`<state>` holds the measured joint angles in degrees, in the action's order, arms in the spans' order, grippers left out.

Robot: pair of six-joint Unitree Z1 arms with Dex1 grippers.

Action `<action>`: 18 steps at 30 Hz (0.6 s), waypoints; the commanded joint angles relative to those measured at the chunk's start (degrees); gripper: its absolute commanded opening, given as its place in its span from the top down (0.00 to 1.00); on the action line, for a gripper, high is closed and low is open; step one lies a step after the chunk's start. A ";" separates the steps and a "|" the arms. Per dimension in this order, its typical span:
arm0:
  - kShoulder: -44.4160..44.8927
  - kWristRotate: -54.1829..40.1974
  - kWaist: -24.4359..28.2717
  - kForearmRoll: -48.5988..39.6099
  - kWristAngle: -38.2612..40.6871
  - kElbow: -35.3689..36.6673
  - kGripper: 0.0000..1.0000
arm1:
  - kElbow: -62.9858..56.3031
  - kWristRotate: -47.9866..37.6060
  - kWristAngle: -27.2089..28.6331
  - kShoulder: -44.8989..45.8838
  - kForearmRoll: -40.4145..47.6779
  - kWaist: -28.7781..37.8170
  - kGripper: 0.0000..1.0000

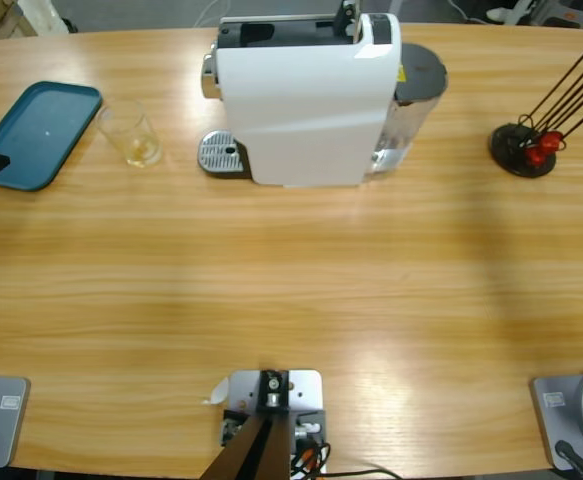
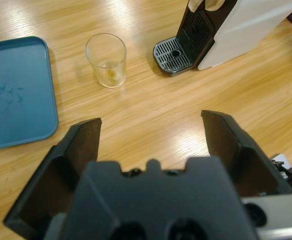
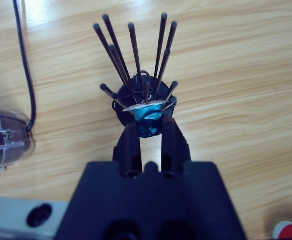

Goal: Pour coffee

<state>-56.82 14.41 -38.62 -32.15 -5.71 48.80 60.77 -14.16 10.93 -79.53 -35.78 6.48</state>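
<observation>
A long wooden counter [image 1: 291, 300] seen from above. At far left lies a teal tray [image 1: 39, 133]. Just beside it stands a small clear glass tumbler [image 1: 134, 135], upright, with a small yellow mark near the bottom. To its right is a white coffee machine [image 1: 306, 95], its round metal drip grate [image 1: 221, 153] facing the tumbler. At far right stands a black rack [image 1: 523, 150] of thin dark rods. The left hand [image 2: 151, 135] hovers near the tumbler, jaws spread wide, holding nothing. The right hand [image 3: 148, 131], jaws narrow, grips a blue foil-rimmed capsule [image 3: 147, 118] at the rack.
</observation>
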 commanded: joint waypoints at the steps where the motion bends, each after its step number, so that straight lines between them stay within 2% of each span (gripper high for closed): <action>1: 1.01 -0.35 -1.12 0.42 -0.60 -2.31 0.14 | 5.32 1.29 -0.65 4.10 -7.55 -0.26 1.00; 6: 1.10 -0.35 -1.37 0.42 -0.53 -2.40 0.14 | 9.52 2.12 -0.86 5.87 -12.98 0.57 1.00; 12: 0.84 -0.35 -1.79 0.75 -0.23 -2.47 0.14 | 10.30 6.84 -1.12 10.78 -16.57 5.65 1.00; 15: 0.50 -0.35 -2.32 1.02 -0.15 -2.54 0.14 | 12.27 9.02 -1.03 12.52 -19.73 12.34 1.00; 18: 0.57 -0.35 -2.72 1.04 -0.09 -2.50 0.14 | 13.88 12.47 -0.91 14.59 -21.29 23.30 1.00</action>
<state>-56.82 14.41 -40.35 -31.86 -5.70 48.66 71.84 -7.09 10.86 -69.96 -53.40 15.10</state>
